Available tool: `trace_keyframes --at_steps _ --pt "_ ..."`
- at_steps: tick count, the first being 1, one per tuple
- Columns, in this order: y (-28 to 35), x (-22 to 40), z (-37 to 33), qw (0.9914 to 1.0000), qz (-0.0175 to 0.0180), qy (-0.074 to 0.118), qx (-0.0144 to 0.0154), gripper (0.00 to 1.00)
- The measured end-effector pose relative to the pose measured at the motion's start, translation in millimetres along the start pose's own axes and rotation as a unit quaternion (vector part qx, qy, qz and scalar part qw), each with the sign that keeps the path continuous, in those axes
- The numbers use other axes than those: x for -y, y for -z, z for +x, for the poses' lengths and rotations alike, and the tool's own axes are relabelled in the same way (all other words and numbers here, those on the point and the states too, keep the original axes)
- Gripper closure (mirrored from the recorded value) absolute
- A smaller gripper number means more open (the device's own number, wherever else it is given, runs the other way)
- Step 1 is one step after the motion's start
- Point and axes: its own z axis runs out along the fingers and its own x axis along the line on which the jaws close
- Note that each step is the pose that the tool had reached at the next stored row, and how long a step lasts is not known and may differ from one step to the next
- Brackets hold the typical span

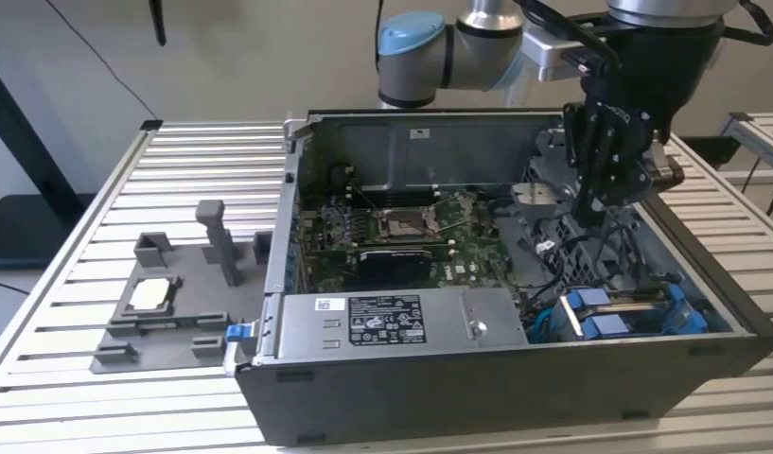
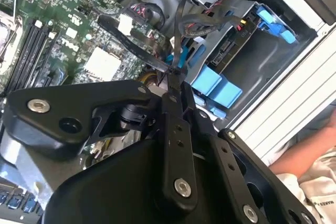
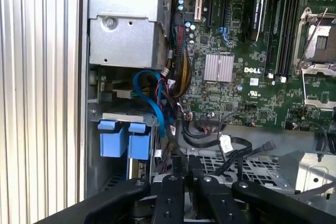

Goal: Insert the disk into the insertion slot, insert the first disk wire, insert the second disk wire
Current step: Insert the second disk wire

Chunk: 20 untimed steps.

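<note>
Black, matte gripper (image 2: 173, 85) fingers sit pressed together, pinching a thin black wire (image 2: 181, 35) above the insertion slot (image 2: 247, 51), a dark grey plastic bay with glossy blue tabs (image 2: 215, 87) at the case's corner. Beyond lies the green motherboard (image 3: 252, 66), inside the boxy steel computer case (image 1: 487, 397) on a ribbed metal table (image 1: 71, 284).

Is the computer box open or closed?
Open. The computer case has no side panel, so the exterior view looks straight in at the motherboard and the gripper reaching inside.
</note>
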Motion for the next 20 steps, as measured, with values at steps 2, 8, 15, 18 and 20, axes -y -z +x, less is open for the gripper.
trace_keyframes --at_steps 2,8,15,18,20 --pt "-0.2 -0.1 2.8 1.00000 -0.0002 -0.001 -0.0001 0.84" --pt "-3.9 -1.0 16.6 0.99999 -0.0035 -0.004 0.0000 0.84" --pt "-10.1 1.5 31.1 0.99989 -0.0141 -0.004 0.0025 0.84" --pt "-12.3 5.7 36.8 0.99971 -0.0235 -0.003 0.0039 0.84" --pt "-14.1 9.6 39.6 0.99960 -0.0274 -0.003 0.0055 0.84"
